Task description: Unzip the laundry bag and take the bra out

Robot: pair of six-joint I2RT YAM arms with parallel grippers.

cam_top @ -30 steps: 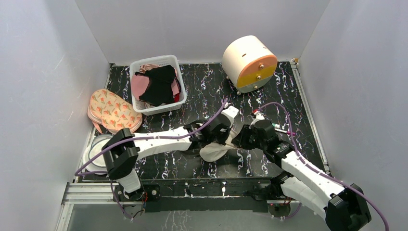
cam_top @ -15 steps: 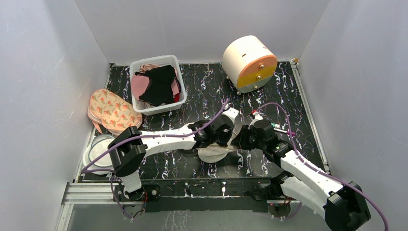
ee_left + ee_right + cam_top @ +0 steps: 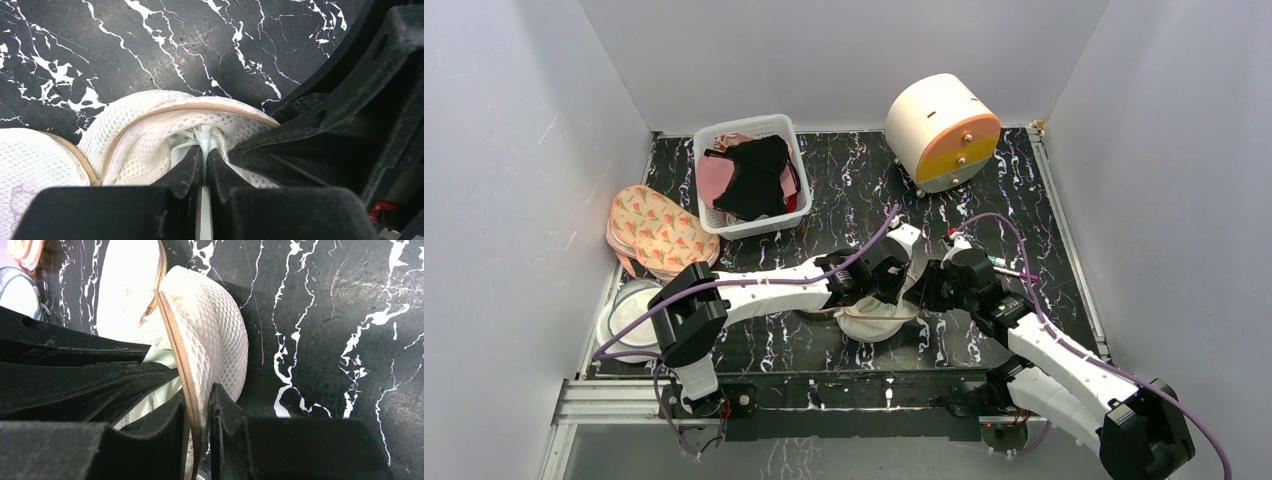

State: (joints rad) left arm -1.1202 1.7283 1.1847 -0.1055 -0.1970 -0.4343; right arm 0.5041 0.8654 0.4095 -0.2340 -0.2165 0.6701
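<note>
Left pincer [image 3: 204, 154] is pressed together on the white fabric bra [image 3: 185, 140], which is bunched inside the open mouth of the white mesh laundry bag [image 3: 145, 125]. Right pincer [image 3: 200, 407] is clamped on the bag's tan zipper edge [image 3: 172, 335]. The bag sits mid black marbled desk [image 3: 150, 40], between both arms.

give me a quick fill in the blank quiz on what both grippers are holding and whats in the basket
1. The right gripper is shut on the laundry bag along its tan ____.
2. The left gripper is shut on ____ fabric in the bag's opening.
3. The top garment in the basket is ____.

Missing words: zipper; white; black
</note>
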